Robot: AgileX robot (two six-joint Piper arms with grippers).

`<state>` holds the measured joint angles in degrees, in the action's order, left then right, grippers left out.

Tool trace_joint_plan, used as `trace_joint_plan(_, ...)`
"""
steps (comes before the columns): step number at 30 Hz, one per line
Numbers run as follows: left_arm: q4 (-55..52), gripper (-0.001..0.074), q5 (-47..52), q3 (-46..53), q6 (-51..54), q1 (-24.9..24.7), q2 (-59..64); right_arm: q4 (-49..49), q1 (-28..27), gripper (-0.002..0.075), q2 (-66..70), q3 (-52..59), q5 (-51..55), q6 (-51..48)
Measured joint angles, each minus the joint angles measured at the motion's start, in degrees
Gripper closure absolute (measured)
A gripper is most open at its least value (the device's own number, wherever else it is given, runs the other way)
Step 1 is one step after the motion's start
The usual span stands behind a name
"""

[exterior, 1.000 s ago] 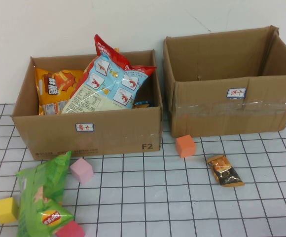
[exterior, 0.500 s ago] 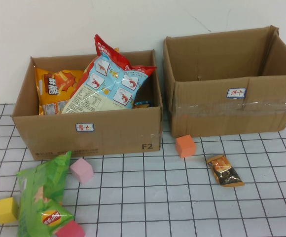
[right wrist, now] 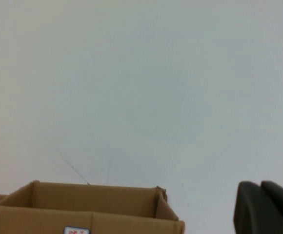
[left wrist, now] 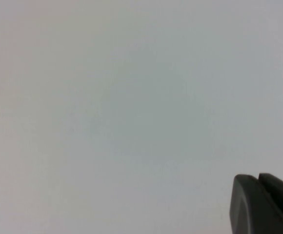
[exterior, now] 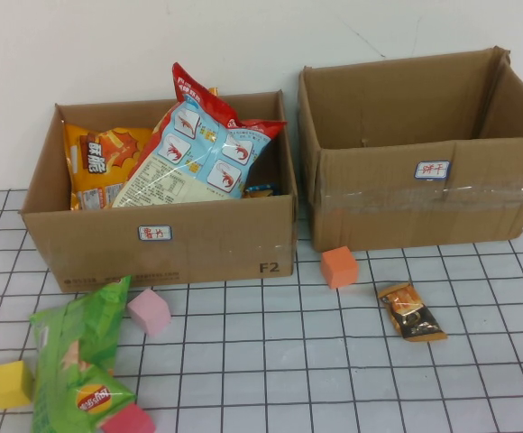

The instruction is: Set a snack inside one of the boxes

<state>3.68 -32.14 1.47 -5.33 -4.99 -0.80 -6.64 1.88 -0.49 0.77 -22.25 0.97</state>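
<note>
From the high view neither arm shows, so the snacks lie well apart from both grippers. A small orange-and-black snack [exterior: 411,312] lies flat on the gridded table [exterior: 289,361], in front of the right box [exterior: 424,149], near an orange cube [exterior: 340,267] that sits just before that box's front wall. The right box's floor is hidden by its front wall, so what it holds cannot be told. The left box [exterior: 158,239] holds an orange bag [exterior: 99,162] against its left side and a blue bag [exterior: 198,153] leaning across the middle, with its red top [exterior: 194,90] sticking up. A green bag [exterior: 77,356] lies at the table's near left, a pink cube [exterior: 149,311] just beside its upper end, a yellow cube [exterior: 11,383] at its left, and a red cube [exterior: 128,420] at its lower end by the frame's edge. In the left wrist view, the left gripper [left wrist: 263,204] is only a dark corner against a blank pale wall; whether it is open or closed cannot be told. In the right wrist view, the right gripper [right wrist: 266,207] is likewise a dark corner, raised and pointed at the wall, with a box [right wrist: 88,209] low in the frame well beyond it; its state cannot be told either.
</note>
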Motion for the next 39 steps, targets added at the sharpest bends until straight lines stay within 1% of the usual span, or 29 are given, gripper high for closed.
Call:
trace_joint_plan(2,1.0,0.0736,0.9,0.0,0.7,0.0,0.0,0.0,0.0,0.0727,0.0,-2.4,4.1,-0.1)
trace_joint_plan(3,1.3,0.0736,3.5,-0.8,0.7,0.0,0.0,0.0,0.0,0.0727,0.0,-4.3,6.9,-0.2)
trace_joint_plan(5,1.7,0.0736,12.7,-4.5,0.6,0.0,0.0,0.0,0.0,0.0727,0.0,-9.0,13.7,-0.3)
trace_joint_plan(7,1.8,0.0736,25.8,-10.6,0.6,0.0,0.0,0.0,0.0,0.0727,0.0,-14.3,23.1,-0.3)
trace_joint_plan(11,0.9,0.0736,45.7,-21.4,0.7,0.0,5.8,0.0,0.0,0.0727,3.6,-22.4,37.2,-1.7)
trace_joint_plan(13,0.6,0.0736,54.0,-25.6,0.0,0.0,11.2,0.0,0.0,0.0727,7.4,-24.8,42.3,-3.7)
trace_joint_plan(16,1.3,0.0736,62.2,-29.5,-0.8,0.0,19.3,0.1,0.0,0.0727,13.3,-25.4,47.6,-6.3)
trace_joint_plan(19,3.0,0.0737,64.9,-30.5,-0.9,0.0,26.7,1.4,0.0,0.0727,19.1,-25.4,50.8,-8.2)
trace_joint_plan(26,7.3,0.0736,64.2,-30.6,-3.0,0.0,41.1,6.6,0.0,0.0727,27.8,-25.4,53.5,-11.0)
trace_joint_plan(29,8.7,0.0734,65.3,-33.1,-2.6,0.0,48.9,7.7,0.0,0.0727,30.3,-25.4,54.8,-11.3)
trace_joint_plan(32,9.2,0.0685,68.8,-38.9,-2.1,0.0,56.6,8.0,0.0,0.0727,31.8,-25.4,56.1,-11.5)
trace_joint_plan(35,9.4,0.0569,72.4,-45.2,0.7,-0.3,64.1,8.0,0.0,0.0727,32.4,-25.4,56.2,-11.7)
trace_joint_plan(37,9.1,0.0479,73.7,-49.0,2.0,-1.5,68.6,8.0,0.0,0.0727,32.6,-25.4,55.9,-11.7)
trace_joint_plan(39,8.2,0.0407,74.2,-51.7,2.3,-3.4,72.5,8.0,0.0,0.0727,32.6,-25.3,55.1,-11.7)
